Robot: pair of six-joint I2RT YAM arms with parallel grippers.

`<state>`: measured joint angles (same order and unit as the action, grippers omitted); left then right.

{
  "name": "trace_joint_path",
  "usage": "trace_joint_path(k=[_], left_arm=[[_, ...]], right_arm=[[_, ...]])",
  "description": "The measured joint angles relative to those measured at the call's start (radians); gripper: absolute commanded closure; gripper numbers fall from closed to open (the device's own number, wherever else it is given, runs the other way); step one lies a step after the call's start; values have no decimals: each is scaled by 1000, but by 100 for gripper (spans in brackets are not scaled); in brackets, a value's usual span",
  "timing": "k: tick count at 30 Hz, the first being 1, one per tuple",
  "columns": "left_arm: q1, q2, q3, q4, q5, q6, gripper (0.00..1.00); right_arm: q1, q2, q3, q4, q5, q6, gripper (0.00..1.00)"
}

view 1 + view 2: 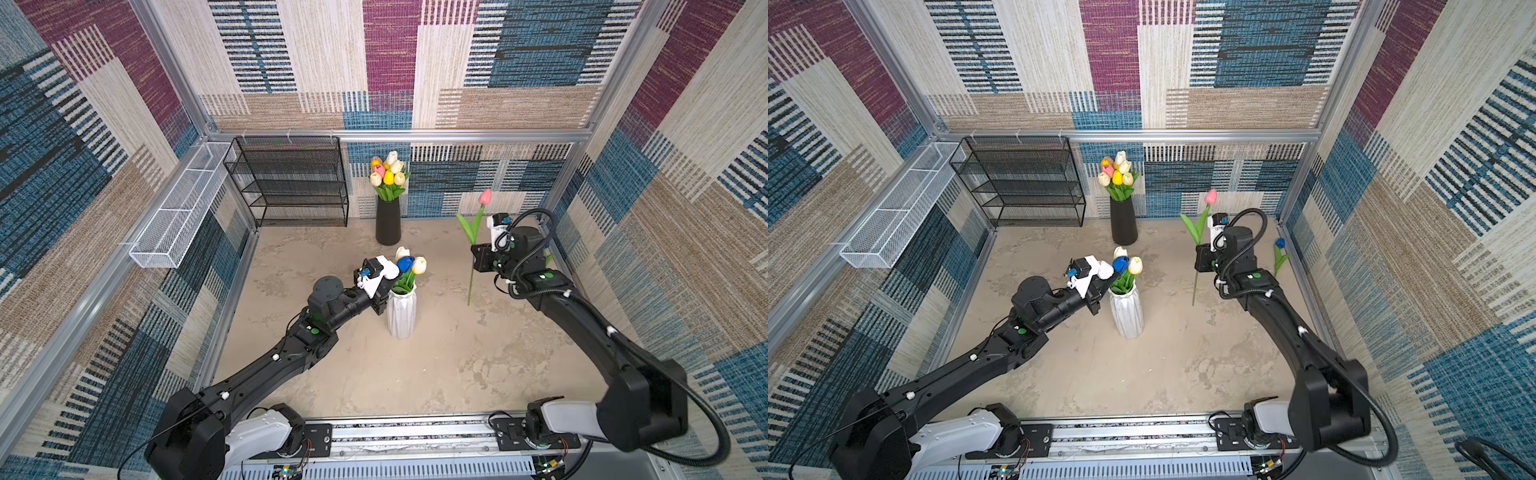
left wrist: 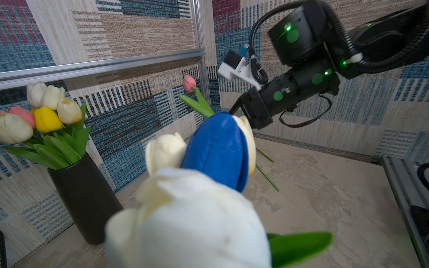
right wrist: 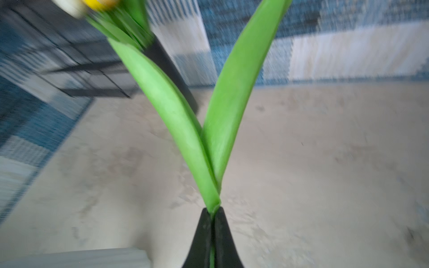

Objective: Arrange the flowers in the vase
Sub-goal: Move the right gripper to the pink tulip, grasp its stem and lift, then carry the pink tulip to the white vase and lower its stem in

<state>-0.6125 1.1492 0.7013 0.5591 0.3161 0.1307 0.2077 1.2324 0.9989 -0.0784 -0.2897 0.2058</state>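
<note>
Right wrist view: the right gripper [image 3: 212, 214] pinches the pink tulip [image 3: 222, 139] by its stem just below two green leaves, jaws pressed tight on it. In both top views that tulip stands nearly upright at the right of the table [image 1: 415, 374], its head up near the far wall. Whether its stem tip touches the tabletop cannot be told.

At centre, the white vase [image 1: 401, 313] holds flowers [image 1: 409, 266], two cream heads and a blue one over green leaves. The left gripper [image 1: 380, 306] sits at the left of that vase's rim, jaws pressed together. Whether a stem lies between them is hidden. A blurred white tulip [image 2: 185, 220] fills the foreground of the left wrist view, with the blue head just behind it.

Beyond the white vase, by the far wall, the black vase [image 1: 387, 222] carries a bunch [image 1: 388, 172] of cream, yellow and pink tulips. A loose blue tulip [image 1: 1280, 243] rests at the table's far right edge, past the right arm. A black wire rack [image 1: 291, 183] stands at far left, and a white mesh basket [image 1: 178, 208] hangs on the left wall.
</note>
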Motion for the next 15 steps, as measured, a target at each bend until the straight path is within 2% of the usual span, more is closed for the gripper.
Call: trace_joint_path(k=[3,6,11,15], left_arm=[[0,-3,9,-1,-3,-1,90],[0,-2,11,-1,-6,-1,90],[0,3,14,-2,-19,-3,90],[0,2,14,-2,-22,-4,90]], right_arm=[[15,-139,-137,291,-140,64,100],[68,-201,-251,575,-232,117,100],[225,-188,-293,928,-320,122,100],[284,-143,-316,1145,-321,110,100]])
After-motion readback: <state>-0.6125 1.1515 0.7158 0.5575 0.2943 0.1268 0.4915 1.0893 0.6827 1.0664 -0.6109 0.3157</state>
